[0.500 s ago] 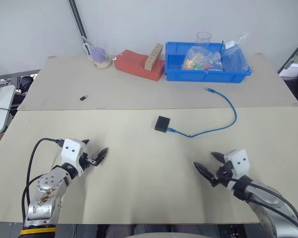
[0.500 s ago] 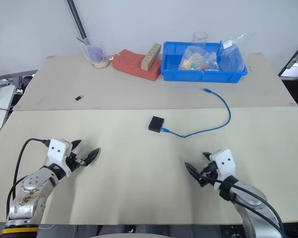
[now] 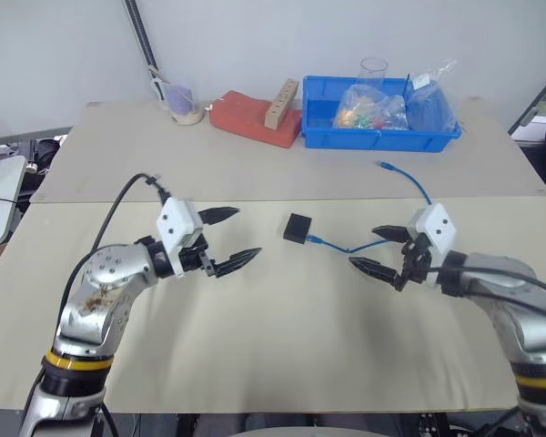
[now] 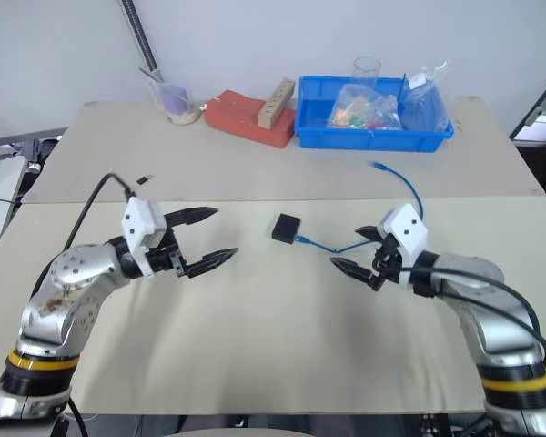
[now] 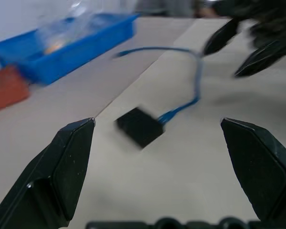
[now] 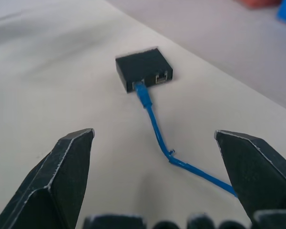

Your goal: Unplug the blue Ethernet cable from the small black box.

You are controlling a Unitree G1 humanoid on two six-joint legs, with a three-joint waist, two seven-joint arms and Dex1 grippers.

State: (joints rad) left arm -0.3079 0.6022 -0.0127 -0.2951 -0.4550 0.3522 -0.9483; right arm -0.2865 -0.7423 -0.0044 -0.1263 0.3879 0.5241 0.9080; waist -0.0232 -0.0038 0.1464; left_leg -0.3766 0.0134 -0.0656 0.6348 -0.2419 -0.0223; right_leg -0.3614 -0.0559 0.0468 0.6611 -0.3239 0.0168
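The small black box [image 3: 298, 228] lies flat near the middle of the front table. The blue Ethernet cable [image 3: 426, 211] is plugged into its right side and curves right, then back to a free plug [image 3: 382, 165] on the far table. In the right wrist view the plug sits in the box [image 6: 144, 74] with the cable [image 6: 155, 125] trailing toward me. My left gripper [image 3: 229, 238] hovers open to the left of the box. To the right of the box my right gripper [image 3: 379, 249] is open over the cable. The left wrist view shows the box [image 5: 139, 126] ahead between its spread fingers.
A blue bin [image 3: 379, 114] with bagged items stands at the back right of the far table. Beside it are a red block [image 3: 255, 118] with a wooden piece, and a cup [image 3: 184, 102]. A tiny black object [image 3: 152, 179] lies at the far left. A seam [image 3: 255, 199] joins the two tables.
Both arms have risen from the table's front edge and moved in toward the box, the left from its left, the right from its right. Both grippers stay open.
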